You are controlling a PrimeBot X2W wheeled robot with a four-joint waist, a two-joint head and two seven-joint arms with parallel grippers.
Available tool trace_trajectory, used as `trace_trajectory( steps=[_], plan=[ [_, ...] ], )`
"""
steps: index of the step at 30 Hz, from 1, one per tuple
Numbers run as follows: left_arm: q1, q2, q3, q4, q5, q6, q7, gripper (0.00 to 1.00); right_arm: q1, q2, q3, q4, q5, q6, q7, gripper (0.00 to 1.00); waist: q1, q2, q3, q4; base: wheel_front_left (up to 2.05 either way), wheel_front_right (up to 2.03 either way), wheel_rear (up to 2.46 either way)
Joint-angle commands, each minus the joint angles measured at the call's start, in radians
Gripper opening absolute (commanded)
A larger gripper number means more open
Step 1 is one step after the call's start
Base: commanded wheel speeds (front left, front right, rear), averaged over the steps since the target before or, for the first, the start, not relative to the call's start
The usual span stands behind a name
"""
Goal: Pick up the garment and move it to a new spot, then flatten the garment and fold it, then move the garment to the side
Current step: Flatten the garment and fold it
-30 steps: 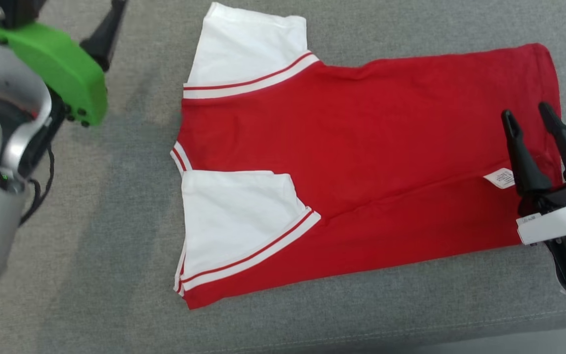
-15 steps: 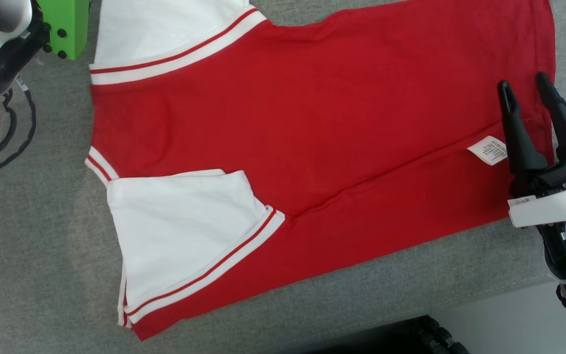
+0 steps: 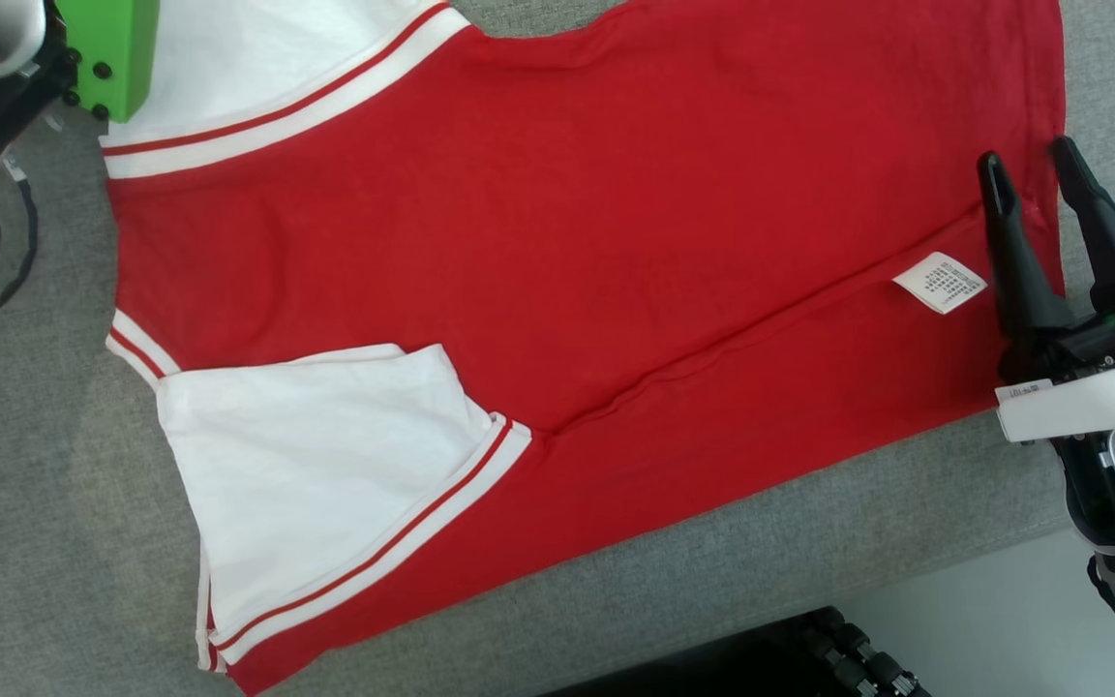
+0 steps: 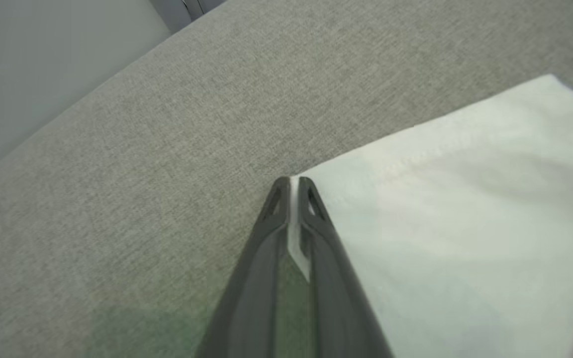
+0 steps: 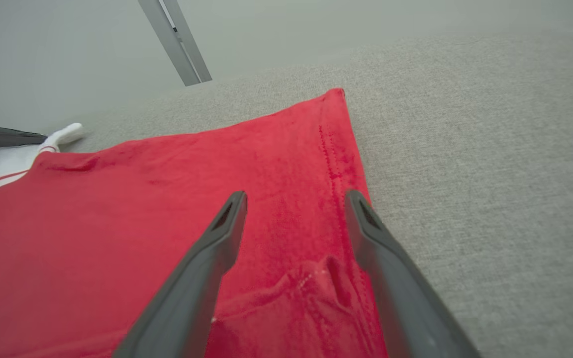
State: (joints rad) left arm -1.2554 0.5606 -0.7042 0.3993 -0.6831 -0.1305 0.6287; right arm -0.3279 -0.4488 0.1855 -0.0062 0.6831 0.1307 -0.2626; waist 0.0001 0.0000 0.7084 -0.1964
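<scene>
Since earlier, left end effector (image 4: 291, 183) has pinched a white sleeve (image 4: 440, 223) corner of the garment (image 3: 616, 242); so shallow a bite may slip when lifted. Right end effector (image 3: 1024, 153) stays spread.

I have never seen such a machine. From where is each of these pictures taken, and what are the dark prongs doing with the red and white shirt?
This is a robot with two arms. Each arm ends in a gripper, which is two long dark fingers. One picture comes from a camera on its head and looks down at the garment, a red shirt with white sleeves. The shirt lies spread on a grey cloth surface. The other two pictures come from cameras on the wrists, each looking along its own fingers. In the left wrist view, the left gripper is shut on the edge of a white sleeve. In the right wrist view, the right gripper stands open over the shirt's red hem and holds nothing.
</scene>
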Motion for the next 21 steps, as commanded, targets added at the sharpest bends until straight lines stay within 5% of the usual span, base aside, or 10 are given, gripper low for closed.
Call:
trace_trajectory(
  steps=[1, 10, 16, 21],
  plan=[
    [0.008, 0.019, -0.016, 0.005, -0.018, 0.001, 0.011, 0.00, -0.007, -0.004, -0.005, 0.000, 0.002, 0.000, -0.003, 1.00, -0.0001, 0.0000, -0.017, 0.006, 0.00, 0.00, 0.00],
    [0.048, 0.035, -0.058, -0.086, -0.088, 0.001, -0.089, 0.00, -0.070, -0.088, 0.046, 0.097, 0.060, 0.000, 0.029, 1.00, -0.0001, 0.0000, -0.133, 0.042, 0.00, 0.00, 0.00],
    [0.105, 0.058, -0.085, -0.161, -0.114, 0.001, -0.147, 0.00, -0.255, -0.141, 0.089, 0.241, 0.138, 0.000, 0.327, 1.00, -0.0001, 0.0000, -0.206, 0.080, 0.00, 0.00, 0.00],
    [0.135, 0.066, -0.104, -0.209, -0.126, 0.001, -0.163, 0.00, -0.436, -0.163, 0.100, 0.376, 0.037, 0.000, 0.550, 1.00, -0.0001, 0.0000, -0.228, 0.117, 0.00, 0.00, 0.00]
  ],
)
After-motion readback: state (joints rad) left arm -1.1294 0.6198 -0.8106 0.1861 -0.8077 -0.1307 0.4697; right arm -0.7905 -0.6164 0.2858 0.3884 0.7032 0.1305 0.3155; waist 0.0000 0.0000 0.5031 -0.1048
